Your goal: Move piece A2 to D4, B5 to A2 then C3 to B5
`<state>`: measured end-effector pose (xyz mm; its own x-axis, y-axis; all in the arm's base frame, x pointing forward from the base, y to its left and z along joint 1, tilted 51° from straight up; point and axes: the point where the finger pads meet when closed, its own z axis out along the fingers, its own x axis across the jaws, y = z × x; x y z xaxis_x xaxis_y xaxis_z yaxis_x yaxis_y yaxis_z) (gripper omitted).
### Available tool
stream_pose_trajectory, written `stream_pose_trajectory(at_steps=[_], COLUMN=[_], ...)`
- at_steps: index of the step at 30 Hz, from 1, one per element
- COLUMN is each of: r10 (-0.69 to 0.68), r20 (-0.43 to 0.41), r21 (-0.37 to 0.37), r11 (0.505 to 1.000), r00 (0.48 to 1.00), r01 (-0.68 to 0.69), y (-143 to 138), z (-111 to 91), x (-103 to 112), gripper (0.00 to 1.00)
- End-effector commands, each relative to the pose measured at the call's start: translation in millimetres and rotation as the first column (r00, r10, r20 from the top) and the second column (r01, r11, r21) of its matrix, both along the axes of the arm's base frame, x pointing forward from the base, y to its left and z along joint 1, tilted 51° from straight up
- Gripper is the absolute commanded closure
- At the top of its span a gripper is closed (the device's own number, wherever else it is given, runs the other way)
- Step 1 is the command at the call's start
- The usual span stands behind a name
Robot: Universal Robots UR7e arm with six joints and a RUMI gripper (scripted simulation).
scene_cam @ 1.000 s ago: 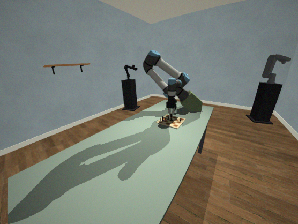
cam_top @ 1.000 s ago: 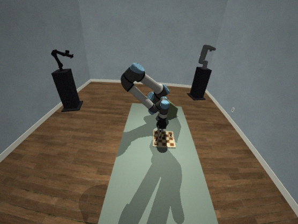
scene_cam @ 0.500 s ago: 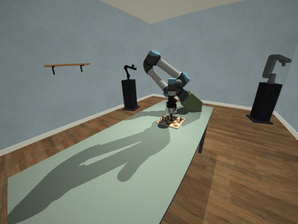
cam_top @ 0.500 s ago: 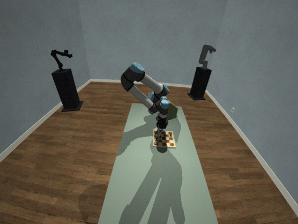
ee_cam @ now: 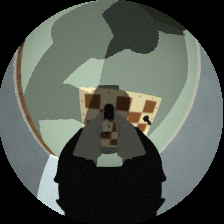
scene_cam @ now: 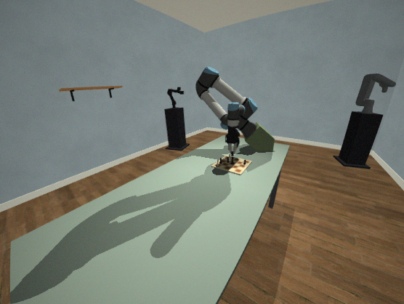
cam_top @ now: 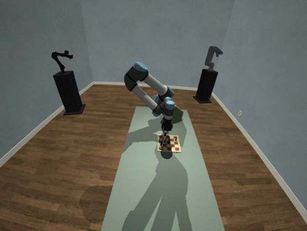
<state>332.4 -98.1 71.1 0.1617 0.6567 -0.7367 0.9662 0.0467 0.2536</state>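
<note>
A small checkered chess board [cam_top: 176,149] [scene_cam: 243,168] [ee_cam: 150,106] lies on the long green table. Several dark pieces stand on it. My gripper [cam_top: 165,134] [scene_cam: 231,150] [ee_cam: 108,111] hangs just over the board's far left part. Its fingers are shut on a dark chess piece [ee_cam: 108,110], which shows between the two grey fingers in the wrist view. Another dark piece [ee_cam: 147,119] stands free on the board's right side. The held piece's square is hidden by the fingers.
The green table [cam_top: 154,177] [scene_cam: 145,225] carries the board. An olive block [cam_top: 179,114] [scene_cam: 262,139] sits behind the board at the arm's base. Two black pedestals with idle arms [cam_top: 68,92] [cam_top: 205,85] stand on the wood floor.
</note>
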Motion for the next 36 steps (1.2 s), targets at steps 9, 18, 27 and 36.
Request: stream_pose_trajectory(at_steps=[9, 18, 27, 36], r10=[-0.006, -0.006, -0.006, -0.006], r20=[-0.003, -0.003, -0.003, -0.003], r21=[0.001, 0.001, 0.001, 0.002], r11=[1.000, 1.000, 1.000, 1.000], r00=[1.000, 1.000, 1.000, 1.000], r01=[0.006, 0.006, 0.006, 0.006], y=[26.6, 40.8, 53.2, 57.1], z=[22.5, 34.3, 44.7, 47.7], x=[-5.9, -9.6, -12.8, -13.7], gripper=[1.00, 1.00, 1.00, 1.00])
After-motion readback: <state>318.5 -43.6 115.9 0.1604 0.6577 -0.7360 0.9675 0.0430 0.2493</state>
